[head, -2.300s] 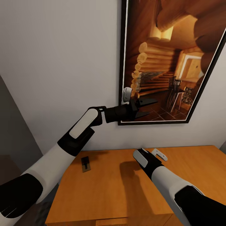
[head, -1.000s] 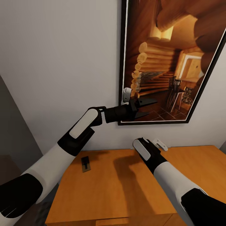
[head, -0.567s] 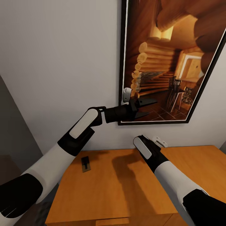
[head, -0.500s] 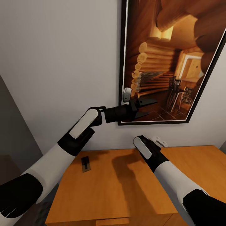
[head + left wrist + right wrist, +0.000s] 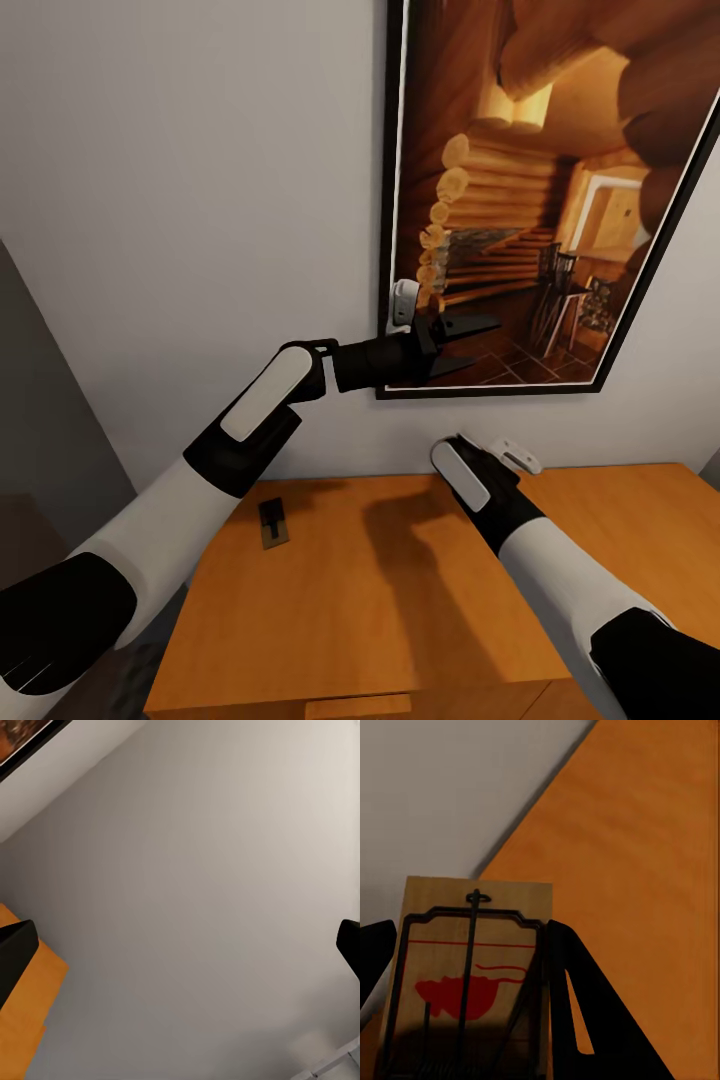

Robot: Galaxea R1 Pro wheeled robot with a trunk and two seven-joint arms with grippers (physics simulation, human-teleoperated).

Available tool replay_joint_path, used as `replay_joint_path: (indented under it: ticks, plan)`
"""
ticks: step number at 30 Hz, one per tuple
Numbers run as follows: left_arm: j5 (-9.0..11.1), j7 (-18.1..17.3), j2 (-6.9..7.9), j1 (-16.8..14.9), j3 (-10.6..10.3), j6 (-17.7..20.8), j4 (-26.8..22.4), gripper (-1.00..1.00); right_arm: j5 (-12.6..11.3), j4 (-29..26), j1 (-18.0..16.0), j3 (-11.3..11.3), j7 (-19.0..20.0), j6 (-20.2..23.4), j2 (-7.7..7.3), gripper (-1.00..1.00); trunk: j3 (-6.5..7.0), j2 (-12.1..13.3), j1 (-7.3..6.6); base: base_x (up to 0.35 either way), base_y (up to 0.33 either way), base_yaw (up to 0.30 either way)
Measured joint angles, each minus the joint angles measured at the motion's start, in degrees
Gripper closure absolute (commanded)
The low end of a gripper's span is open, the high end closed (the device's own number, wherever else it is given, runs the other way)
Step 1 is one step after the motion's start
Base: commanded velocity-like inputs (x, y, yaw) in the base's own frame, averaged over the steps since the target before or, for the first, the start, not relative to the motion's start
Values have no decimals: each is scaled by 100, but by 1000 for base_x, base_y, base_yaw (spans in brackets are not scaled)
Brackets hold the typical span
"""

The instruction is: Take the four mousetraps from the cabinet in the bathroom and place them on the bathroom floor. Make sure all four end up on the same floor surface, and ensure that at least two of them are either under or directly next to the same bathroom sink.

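A mousetrap [image 5: 469,979] is clamped between the fingers of the right gripper [image 5: 465,1020], held above the cabinet [image 5: 400,600] close to its back edge, by the wall. A second mousetrap [image 5: 272,523] is seen lying flat on the cabinet top near its back left corner. The left gripper [image 5: 460,345] is raised before the framed picture [image 5: 540,200], its fingers spread apart and nothing held between them.

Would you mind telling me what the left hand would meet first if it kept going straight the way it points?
Probably the grey wall: the left hand points along the framed picture, and its wrist view faces bare wall, though depth is unclear.
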Motion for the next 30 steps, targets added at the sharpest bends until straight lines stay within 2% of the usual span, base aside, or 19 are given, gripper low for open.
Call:
replay_joint_path:
  ticks: [18,30]
  plan:
    - [0,0,-2,-3,-2,0,1,-100,17,-8,106,3,42,-20,-57,100,0,0,0,-3,0,0]
    - [-5,0,-2,-1,-6,0,10,-100,51,-7,122,14,41,-23,-59,100,0,1,3,-266,0,0]
